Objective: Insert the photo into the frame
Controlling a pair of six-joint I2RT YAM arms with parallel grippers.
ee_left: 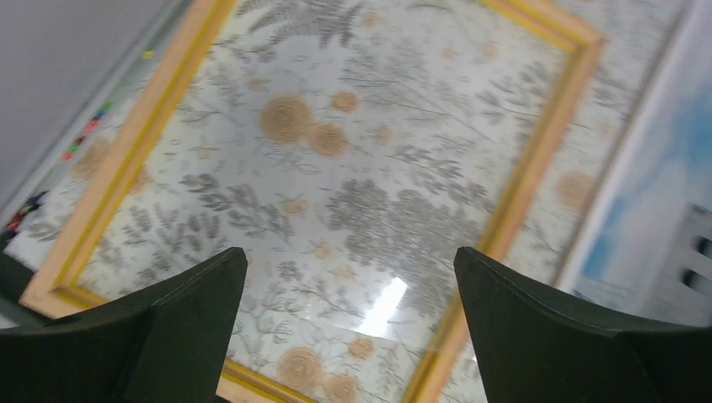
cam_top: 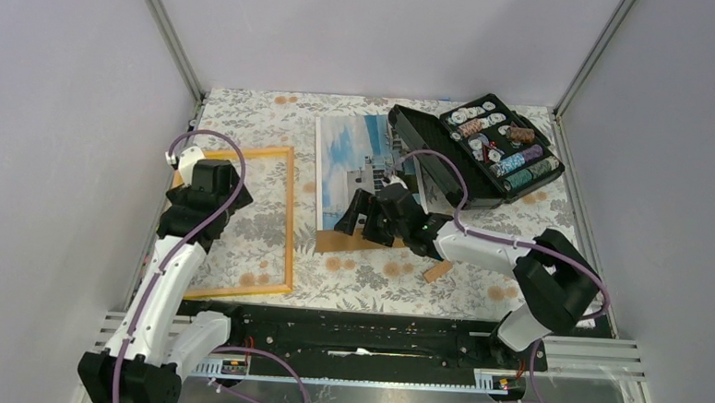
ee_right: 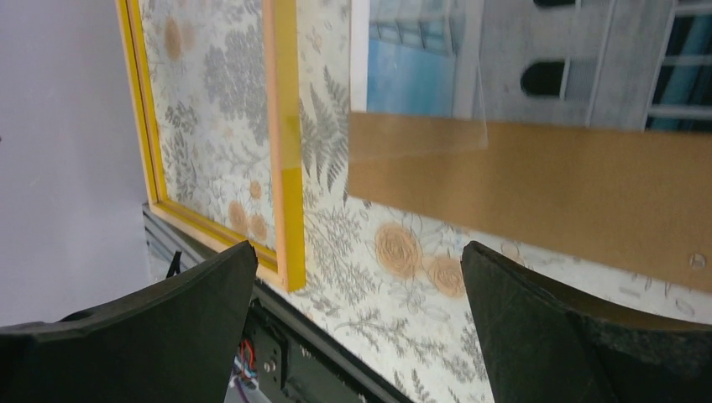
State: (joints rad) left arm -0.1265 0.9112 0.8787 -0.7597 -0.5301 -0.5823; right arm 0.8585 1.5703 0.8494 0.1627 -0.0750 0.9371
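Observation:
The photo [cam_top: 361,160], a white building against blue sky, lies face up mid-table on a brown backing board [cam_top: 356,243] that sticks out at its near edge. The orange-yellow frame [cam_top: 289,216] lies flat at the left, with the floral cloth showing through it. My right gripper [cam_top: 360,222] hovers open and empty over the photo's near edge. Its wrist view shows the photo [ee_right: 504,50], board [ee_right: 546,185] and frame [ee_right: 284,126] beyond its jaws [ee_right: 357,277]. My left gripper [cam_top: 229,199] is open and empty above the frame [ee_left: 520,185]. The photo [ee_left: 663,210] shows at the right of its view.
An open black case of chips [cam_top: 486,153] stands at the back right, touching the photo's far right corner. A small brown piece [cam_top: 438,270] lies near the right arm. Walls close in on the left, right and back. A black rail [cam_top: 366,327] runs along the near edge.

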